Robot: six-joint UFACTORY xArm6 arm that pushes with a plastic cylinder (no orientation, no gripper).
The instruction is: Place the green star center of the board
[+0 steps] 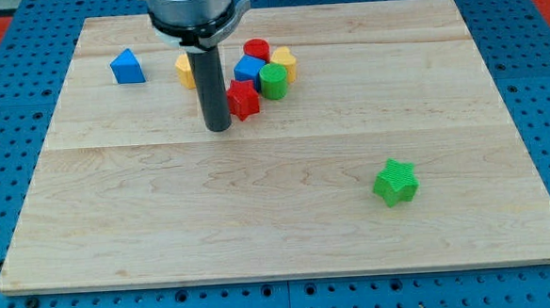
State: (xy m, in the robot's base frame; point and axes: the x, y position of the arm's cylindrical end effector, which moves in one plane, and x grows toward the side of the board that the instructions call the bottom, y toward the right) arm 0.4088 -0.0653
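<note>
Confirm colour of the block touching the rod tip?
Red, a small red block beside my tip; seen in the camera view.

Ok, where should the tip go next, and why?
Probably travel to the view's lower right, beyond the green star. My tip sits beside the red block, far from the star, which lies lower right of the board's centre.

My tip [218, 127] rests on the board [166, 226] just left of a star [243, 100] at the near edge of a cluster [261, 70] toward the view's top. A triangle [127, 66] sits alone at upper left. Another star [395, 183] lies well apart, lower right.
</note>
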